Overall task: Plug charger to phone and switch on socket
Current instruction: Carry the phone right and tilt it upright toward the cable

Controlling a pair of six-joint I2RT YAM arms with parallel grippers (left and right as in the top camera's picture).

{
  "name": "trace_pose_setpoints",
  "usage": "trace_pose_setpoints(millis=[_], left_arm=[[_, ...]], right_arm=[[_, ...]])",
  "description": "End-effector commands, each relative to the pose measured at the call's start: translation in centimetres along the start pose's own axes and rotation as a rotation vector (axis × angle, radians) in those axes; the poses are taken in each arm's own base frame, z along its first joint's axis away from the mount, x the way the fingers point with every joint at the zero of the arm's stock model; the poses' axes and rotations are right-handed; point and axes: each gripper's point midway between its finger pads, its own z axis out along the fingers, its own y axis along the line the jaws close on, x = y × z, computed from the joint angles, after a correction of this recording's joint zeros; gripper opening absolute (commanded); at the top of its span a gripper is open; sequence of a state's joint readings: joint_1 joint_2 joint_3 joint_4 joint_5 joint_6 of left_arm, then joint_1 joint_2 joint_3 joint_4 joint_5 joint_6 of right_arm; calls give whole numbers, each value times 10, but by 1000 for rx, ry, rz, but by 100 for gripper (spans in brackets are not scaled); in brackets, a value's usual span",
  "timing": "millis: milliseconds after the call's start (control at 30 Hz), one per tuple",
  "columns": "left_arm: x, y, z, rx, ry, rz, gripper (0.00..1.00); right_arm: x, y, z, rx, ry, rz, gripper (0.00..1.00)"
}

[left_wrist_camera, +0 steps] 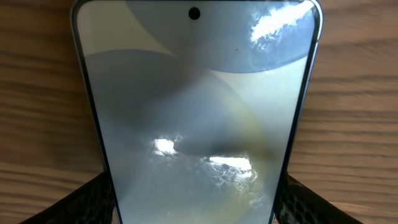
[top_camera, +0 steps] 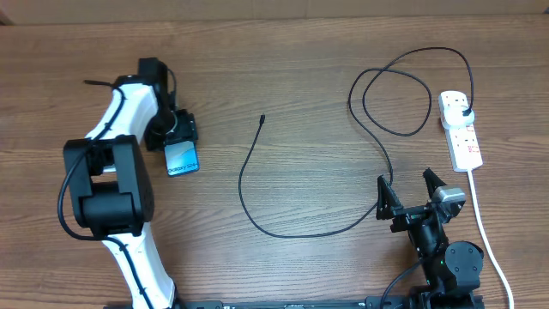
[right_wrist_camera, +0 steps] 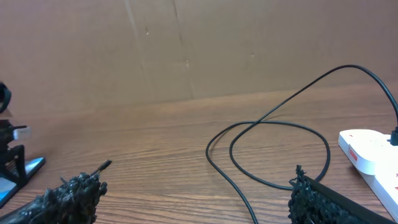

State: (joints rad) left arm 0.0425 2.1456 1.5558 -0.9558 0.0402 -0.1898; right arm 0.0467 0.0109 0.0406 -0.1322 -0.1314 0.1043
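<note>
The phone (top_camera: 182, 160) lies at the left of the table with its teal screen up, and it fills the left wrist view (left_wrist_camera: 199, 112). My left gripper (top_camera: 180, 144) is shut on it, one finger against each long edge (left_wrist_camera: 87, 202). The charger (top_camera: 300, 233) is a thin black cable; its connector tip (top_camera: 262, 118) lies free mid-table and its plug (top_camera: 464, 112) sits in the white socket (top_camera: 461, 133). My right gripper (top_camera: 410, 193) stands open near the front edge, just right of the cable, with nothing between its fingers (right_wrist_camera: 68, 193).
The socket's thick white cord (top_camera: 485, 227) runs toward the front edge past my right arm. The charger cable makes a loop (top_camera: 395, 99) left of the socket. A cardboard wall (right_wrist_camera: 186, 50) stands behind the table.
</note>
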Motion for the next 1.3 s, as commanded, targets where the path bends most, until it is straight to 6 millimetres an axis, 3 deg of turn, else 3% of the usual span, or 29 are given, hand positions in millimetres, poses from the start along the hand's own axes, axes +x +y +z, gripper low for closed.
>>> trace_pose_setpoints(millis=[0,100,300,667,867,1033,1267], left_arm=[[20,-36,24,45,63,51,67],[28,-57,27,41,62,113,68],[30,-72,29,-29,29,186,69],[19,-78,34,-26,-32,196,79],[28,-75,46,-30,-21,208,82],[35,-72,50,-38,-1,230,76],[30,-74,46,-33,-14,229,72]], right_arm=[[1,2,0,-9,-4,-2,100],[1,2,0,-9,-4,-2,100],[1,2,0,-9,-4,-2,100],[1,2,0,-9,-4,-2,100],[1,2,0,-9,-4,-2,100],[1,2,0,-9,-4,-2,100],[1,2,0,-9,-4,-2,100]])
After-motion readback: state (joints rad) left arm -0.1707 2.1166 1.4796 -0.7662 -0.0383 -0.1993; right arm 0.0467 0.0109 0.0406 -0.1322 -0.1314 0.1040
